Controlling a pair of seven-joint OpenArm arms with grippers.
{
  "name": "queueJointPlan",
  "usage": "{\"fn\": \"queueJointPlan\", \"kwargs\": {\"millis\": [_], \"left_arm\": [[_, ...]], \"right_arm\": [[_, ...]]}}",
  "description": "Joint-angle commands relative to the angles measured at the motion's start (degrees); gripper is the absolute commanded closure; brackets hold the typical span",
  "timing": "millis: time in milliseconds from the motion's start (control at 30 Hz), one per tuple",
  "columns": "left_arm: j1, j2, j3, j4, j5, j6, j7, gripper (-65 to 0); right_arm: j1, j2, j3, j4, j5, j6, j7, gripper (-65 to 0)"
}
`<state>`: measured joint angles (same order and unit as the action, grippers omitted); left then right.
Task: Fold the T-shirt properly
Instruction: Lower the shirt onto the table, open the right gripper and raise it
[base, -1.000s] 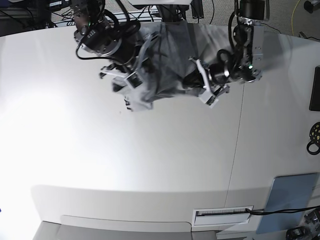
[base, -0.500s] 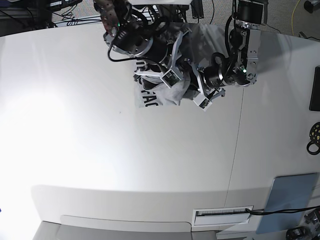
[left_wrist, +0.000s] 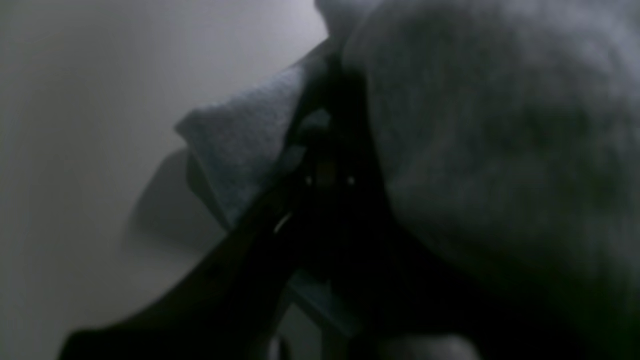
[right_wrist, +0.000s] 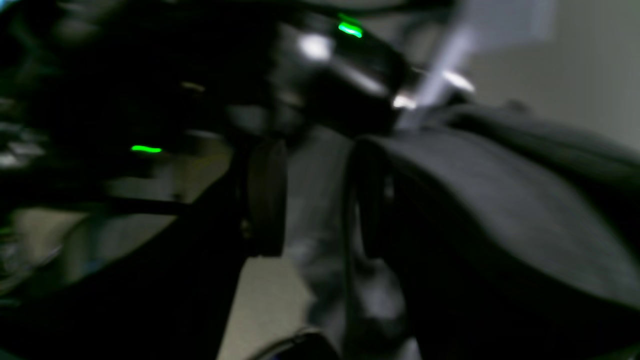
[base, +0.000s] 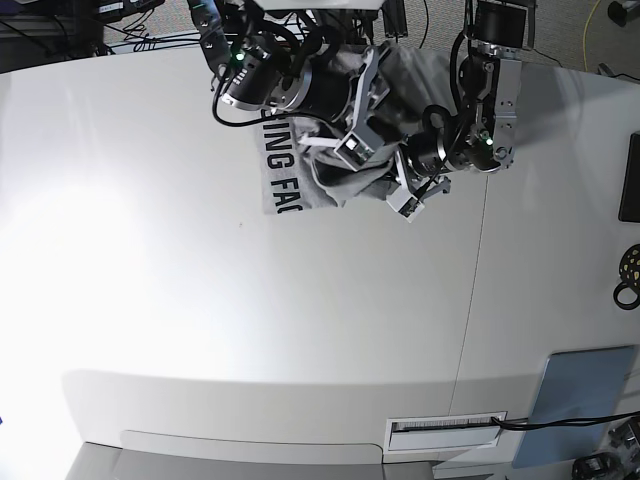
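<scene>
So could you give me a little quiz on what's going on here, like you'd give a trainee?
1. True or false: the T-shirt lies flat and fully spread out on the table.
2. What shows on the shirt's flat part at the base view's left? A: black block letters. B: red stripes. C: a chest pocket.
3. Fill in: the left tool is ___ on a bit of the shirt's grey cloth.

Key: 1 false, it is bunched between the two arms. 2 A. 3 shut.
</scene>
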<state>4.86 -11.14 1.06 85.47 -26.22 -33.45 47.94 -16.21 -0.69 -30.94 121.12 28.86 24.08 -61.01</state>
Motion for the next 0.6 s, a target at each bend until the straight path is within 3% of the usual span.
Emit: {"fn": "queueJointPlan", "kwargs": {"millis": [0, 100, 333, 533, 567], "left_arm": [[0.0, -0.3, 0.3, -0.7, 4.4, 1.5, 4.6, 0.0], [-1.0, -0.3, 0.3, -0.6, 4.4, 1.5, 4.7, 0.0], [-2.8, -0.3, -2.8, 0.4, 4.2, 1.6, 4.7, 0.0], [-4.3, -2.3, -10.2, 0.7, -5.0, 1.5, 4.7, 0.0], [-4.4, -2.9, -11.4, 0.7, -6.4, 1.5, 4.7, -2.9]], "right_arm": [[0.5, -0.6, -0.2, 1.0, 2.7, 0.8, 1.5, -23.0], [1.1, -0.6, -0.1, 1.3, 5.0, 1.1, 1.5, -23.0], [1.1, -0.6, 4.2, 5.2, 0.5, 1.0, 1.3, -23.0], [1.1, -0.6, 13.2, 7.2, -4.0, 0.9, 1.2, -23.0], [1.1, -0.6, 14.9, 7.2, -4.7, 0.9, 0.7, -23.0]]}}
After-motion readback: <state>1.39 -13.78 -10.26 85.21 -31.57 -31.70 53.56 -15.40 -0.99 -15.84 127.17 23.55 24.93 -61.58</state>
